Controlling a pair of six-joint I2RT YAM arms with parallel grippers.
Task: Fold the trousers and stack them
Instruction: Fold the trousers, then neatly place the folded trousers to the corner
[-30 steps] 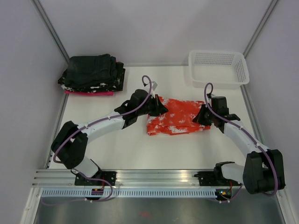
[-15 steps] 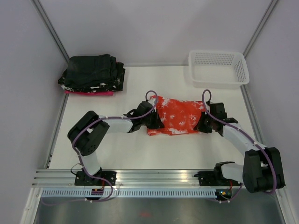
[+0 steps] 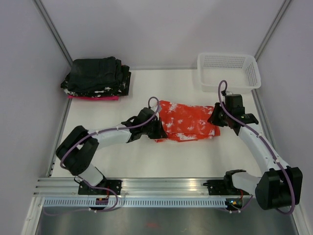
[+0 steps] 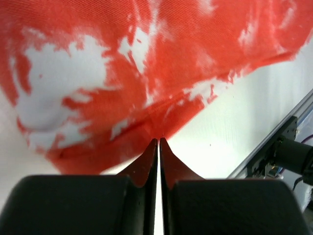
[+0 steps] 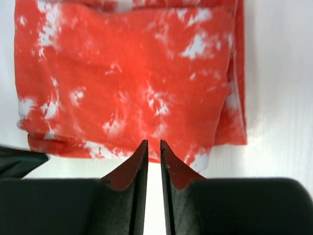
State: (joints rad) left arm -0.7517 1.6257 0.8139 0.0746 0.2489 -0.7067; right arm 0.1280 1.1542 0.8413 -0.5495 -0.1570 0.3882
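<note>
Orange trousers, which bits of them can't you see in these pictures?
- Top view: the left gripper and right gripper cover both ends of the trousers.
- Left wrist view: picture edges cut them off; whether the shut fingertips pinch them is unclear.
- Right wrist view: top edge cuts them off.
- Every view: lower layers hide under the top one.

Orange-red, white-splotched trousers lie folded flat

I see the folded orange-red trousers with white splotches lying mid-way on the white table. My left gripper is at their left edge, my right gripper at their right edge. The stack of black folded garments sits far left on a pink folded cloth. The white perforated plastic basket sits far right.
</note>
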